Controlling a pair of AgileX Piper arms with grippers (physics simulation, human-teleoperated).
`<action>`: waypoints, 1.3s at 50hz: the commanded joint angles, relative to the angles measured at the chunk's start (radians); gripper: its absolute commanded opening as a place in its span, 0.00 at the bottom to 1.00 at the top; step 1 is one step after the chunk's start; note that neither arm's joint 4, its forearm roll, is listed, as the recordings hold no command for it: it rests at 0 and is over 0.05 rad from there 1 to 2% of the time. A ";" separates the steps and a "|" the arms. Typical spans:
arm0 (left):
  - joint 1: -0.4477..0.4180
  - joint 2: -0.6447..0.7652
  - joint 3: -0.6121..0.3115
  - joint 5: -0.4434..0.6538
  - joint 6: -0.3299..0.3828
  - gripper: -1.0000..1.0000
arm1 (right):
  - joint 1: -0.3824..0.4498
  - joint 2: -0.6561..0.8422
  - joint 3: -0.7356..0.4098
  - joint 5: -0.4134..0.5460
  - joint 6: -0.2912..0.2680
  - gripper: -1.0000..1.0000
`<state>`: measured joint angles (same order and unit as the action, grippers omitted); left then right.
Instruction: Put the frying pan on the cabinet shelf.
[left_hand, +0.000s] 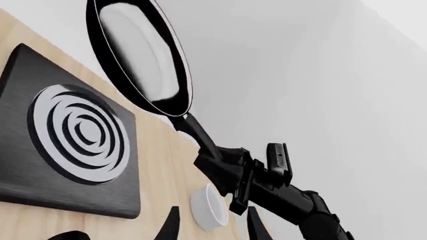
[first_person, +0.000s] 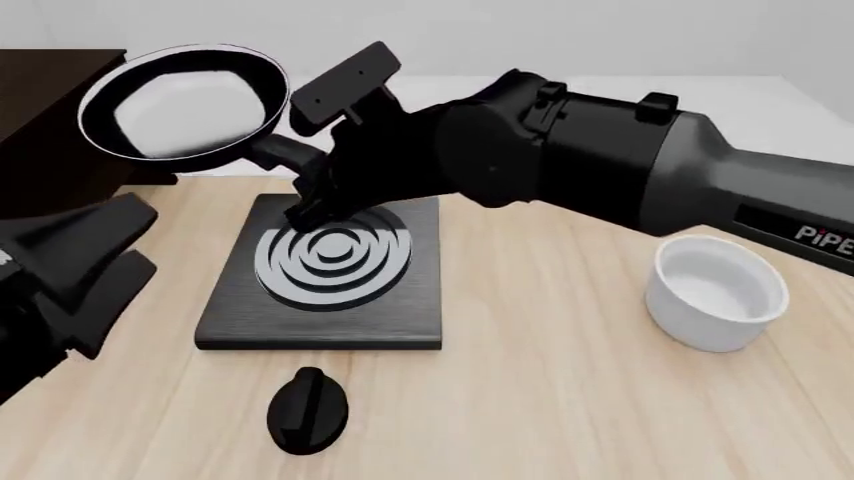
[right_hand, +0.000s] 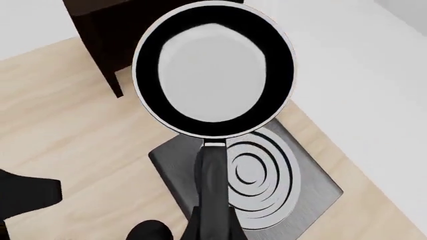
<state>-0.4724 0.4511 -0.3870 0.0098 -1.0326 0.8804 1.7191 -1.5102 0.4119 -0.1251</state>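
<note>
At far left above the bench (first_person: 561, 340), my left pincer (first_person: 83, 262) hovers with fingers apart, holding nothing. Beside the dark cabinet (first_person: 40, 130), the frying pan (first_person: 184, 100) hangs above the stove plate (first_person: 327, 275), my right pincer (first_person: 320, 195) clamped on its handle.

1. The white letters "PiPE" are read in the front view on the dark forearm casing of the right arm (first_person: 747, 190), at the picture's right edge, where the word is cut off by the frame.
2. Small pale markings are seen in the left wrist view on a black block (left_hand: 278, 157) mounted on the right arm just behind its gripper; they are too small to be read.
3. No other text, number or sign is made out in any of the three views.
</note>
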 joint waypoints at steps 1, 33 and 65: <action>-0.002 0.017 0.014 -0.045 -0.043 1.00 | 0.031 0.001 -0.045 -0.016 0.005 0.00; 0.015 0.022 0.077 -0.095 -0.078 1.00 | 0.108 -0.010 -0.021 -0.062 -0.009 0.00; 0.010 0.034 0.076 -0.094 -0.067 1.00 | 0.200 -0.026 0.046 -0.092 0.017 0.00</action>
<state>-0.4566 0.4820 -0.3139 -0.0826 -1.1033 1.0528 1.7143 -1.4608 0.3430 -0.1283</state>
